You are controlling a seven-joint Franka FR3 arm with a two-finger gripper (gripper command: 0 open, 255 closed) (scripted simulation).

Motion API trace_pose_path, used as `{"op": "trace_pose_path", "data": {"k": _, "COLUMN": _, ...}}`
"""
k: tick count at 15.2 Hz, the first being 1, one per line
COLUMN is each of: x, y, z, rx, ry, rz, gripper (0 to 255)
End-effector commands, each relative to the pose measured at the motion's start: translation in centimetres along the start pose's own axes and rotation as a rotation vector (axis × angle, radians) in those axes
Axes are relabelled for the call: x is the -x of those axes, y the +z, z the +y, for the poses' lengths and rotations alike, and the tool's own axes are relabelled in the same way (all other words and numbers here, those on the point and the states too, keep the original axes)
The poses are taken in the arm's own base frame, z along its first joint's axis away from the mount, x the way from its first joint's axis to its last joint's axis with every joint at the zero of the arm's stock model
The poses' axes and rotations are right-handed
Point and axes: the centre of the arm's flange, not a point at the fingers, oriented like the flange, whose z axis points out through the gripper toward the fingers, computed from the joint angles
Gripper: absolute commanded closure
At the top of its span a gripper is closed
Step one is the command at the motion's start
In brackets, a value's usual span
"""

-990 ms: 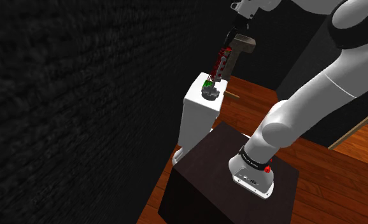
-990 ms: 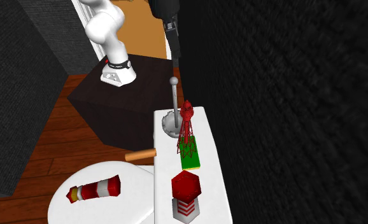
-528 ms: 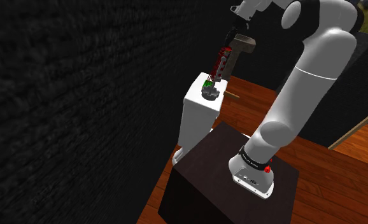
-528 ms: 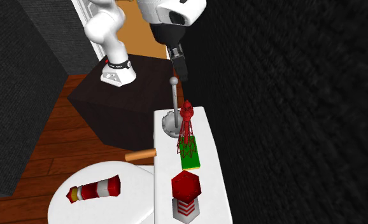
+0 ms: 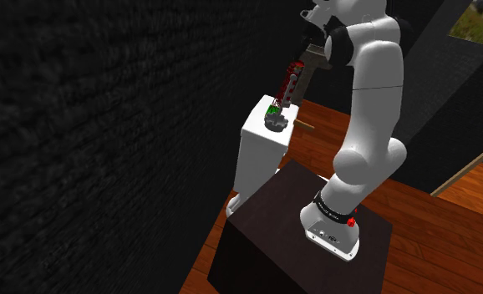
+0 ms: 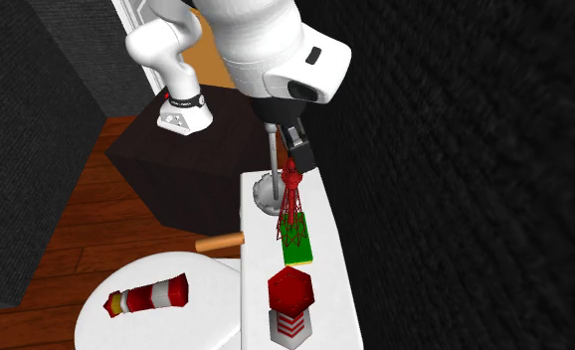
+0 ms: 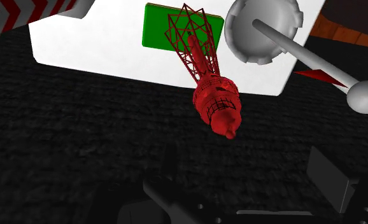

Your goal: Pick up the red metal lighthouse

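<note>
The red lattice lighthouse point(image 6: 291, 199) stands upright on a green base point(image 6: 295, 246) on the narrow white table point(image 6: 327, 268). The shoulder view shows the lighthouse point(image 5: 292, 83) leaning with the camera's slant over that table point(image 5: 261, 134). My black gripper point(image 6: 297, 151) hangs just above and behind the lighthouse's top, close to it without touching. In the wrist view the gripper point(image 7: 253, 197) is open, its fingers point(image 7: 170, 200) wide apart, and the lighthouse point(image 7: 208, 89) lies ahead of them, not between them.
A grey disc stand with a rod and ball point(image 6: 269, 187) rises right beside the lighthouse, near my hand. A red-topped striped lighthouse point(image 6: 290, 303) stands further along the table. A striped lighthouse point(image 6: 148, 296) lies on a round white table. A dark wall flanks the table.
The arm has swung over the white table and the gripper has come down from well above the grey ball to just by the lighthouse's top. The objects have not moved.
</note>
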Motion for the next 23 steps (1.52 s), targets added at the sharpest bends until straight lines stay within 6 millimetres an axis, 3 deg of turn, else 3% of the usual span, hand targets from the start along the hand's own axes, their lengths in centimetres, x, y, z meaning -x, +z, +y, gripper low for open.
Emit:
{"op": "trace_pose_path", "data": {"k": 1, "x": 0.2, "y": 1.0, "z": 0.9, "rx": -0.004, "ry": -0.006, "rz": 0.003, "gripper": 0}}
{"op": "trace_pose_path", "data": {"k": 8, "x": 1.0, "y": 3.8, "z": 1.2, "rx": -0.004, "ry": -0.006, "rz": 0.003, "gripper": 0}}
{"op": "trace_pose_path", "data": {"k": 9, "x": 1.0, "y": 3.7, "z": 1.2, "rx": -0.004, "ry": -0.006, "rz": 0.004, "gripper": 255}}
{"op": "trace_pose_path", "data": {"k": 18, "x": 1.0, "y": 3.8, "z": 1.2, "rx": -0.004, "ry": -0.006, "rz": 0.003, "gripper": 255}}
{"op": "trace_pose_path", "data": {"k": 23, "x": 0.3, "y": 1.2, "z": 0.9, "rx": -0.004, "ry": -0.006, "rz": 0.003, "gripper": 255}}
